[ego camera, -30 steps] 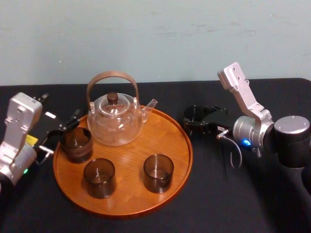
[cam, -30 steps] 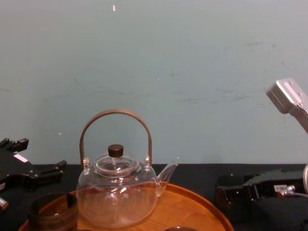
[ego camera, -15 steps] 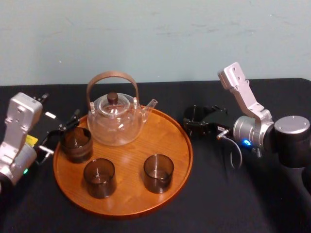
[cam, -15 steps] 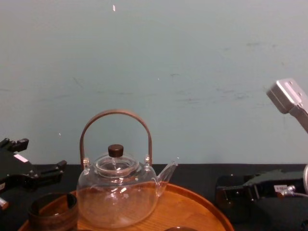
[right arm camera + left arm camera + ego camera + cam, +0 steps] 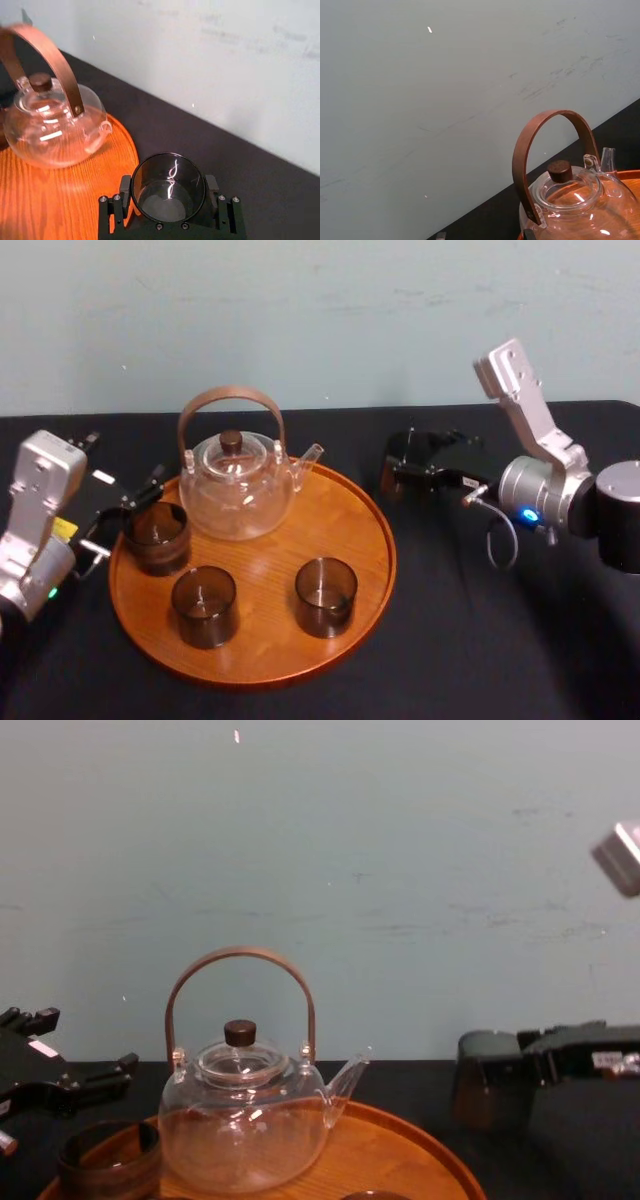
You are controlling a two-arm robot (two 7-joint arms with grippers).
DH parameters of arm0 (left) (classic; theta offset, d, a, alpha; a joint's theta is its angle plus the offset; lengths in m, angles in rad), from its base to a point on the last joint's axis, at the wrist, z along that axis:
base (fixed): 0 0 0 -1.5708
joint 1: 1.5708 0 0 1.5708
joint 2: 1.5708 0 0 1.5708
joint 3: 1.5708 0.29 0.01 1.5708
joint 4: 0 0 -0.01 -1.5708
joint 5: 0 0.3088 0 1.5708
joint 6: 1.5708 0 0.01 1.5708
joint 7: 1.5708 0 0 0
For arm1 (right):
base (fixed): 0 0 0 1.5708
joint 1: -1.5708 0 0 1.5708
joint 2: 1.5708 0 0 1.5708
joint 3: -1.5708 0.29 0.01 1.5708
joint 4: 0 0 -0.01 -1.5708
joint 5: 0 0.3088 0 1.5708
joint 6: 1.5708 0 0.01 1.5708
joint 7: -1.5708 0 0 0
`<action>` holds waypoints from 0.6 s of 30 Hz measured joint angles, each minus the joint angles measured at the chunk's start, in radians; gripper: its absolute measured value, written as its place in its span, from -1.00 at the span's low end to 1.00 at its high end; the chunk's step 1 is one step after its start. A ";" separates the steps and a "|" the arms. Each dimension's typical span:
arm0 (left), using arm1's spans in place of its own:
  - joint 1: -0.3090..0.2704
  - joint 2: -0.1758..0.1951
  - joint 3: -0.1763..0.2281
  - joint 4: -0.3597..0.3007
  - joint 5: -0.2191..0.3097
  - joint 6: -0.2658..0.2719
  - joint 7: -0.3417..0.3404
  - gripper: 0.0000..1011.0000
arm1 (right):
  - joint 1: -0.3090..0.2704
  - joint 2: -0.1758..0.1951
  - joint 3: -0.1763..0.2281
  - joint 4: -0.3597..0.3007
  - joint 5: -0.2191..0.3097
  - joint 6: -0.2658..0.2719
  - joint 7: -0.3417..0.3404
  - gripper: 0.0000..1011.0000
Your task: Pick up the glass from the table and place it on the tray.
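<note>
1. Three tray glasses [image 5: 325, 596] stand on the tray [image 5: 340, 530] along its left and near edges, with the teapot [image 5: 238, 485] toward its far edge
2. A fourth, the glass [image 5: 168, 200], is clamped between the fingers of the right gripper [image 5: 402, 468], just off the tray's right edge and over the table [image 5: 450, 640]; in the chest view it looks clear of the cloth (a judgement, since its base is hard to make out)
3. The pick-up seems done; what remains is the carry over the rim, the set-down on bare wood by the tray's right edge, and the release
4. The left gripper [image 5: 130, 515] sits at the tray's left edge, fingers spread, just beside the glass there
5. Small white tags [image 5: 606, 1060] on both grippers and a yellow sticker [image 5: 63, 530] on the left arm carry nothing legible
</note>
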 joint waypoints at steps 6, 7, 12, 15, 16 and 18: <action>0.000 0.000 0.000 0.000 0.000 0.000 0.000 0.98 | -0.002 0.019 -0.002 -0.060 0.005 -0.015 0.008 0.77; 0.000 0.000 0.000 0.000 0.000 0.000 0.000 0.98 | -0.002 0.020 -0.004 -0.065 0.005 -0.017 0.010 0.77; 0.000 0.000 0.000 0.000 0.000 0.000 0.000 0.98 | 0.000 0.025 -0.025 -0.087 0.005 -0.022 0.025 0.77; 0.000 0.000 0.000 0.000 0.000 0.000 0.000 0.98 | -0.001 0.026 -0.038 -0.097 0.010 -0.031 0.041 0.77; 0.000 0.000 0.000 0.000 0.000 0.000 0.000 0.98 | -0.002 0.027 -0.042 -0.100 0.013 -0.034 0.046 0.77; 0.000 0.000 0.000 0.000 0.000 0.000 0.000 0.98 | -0.005 0.029 -0.054 -0.105 0.020 -0.046 0.061 0.77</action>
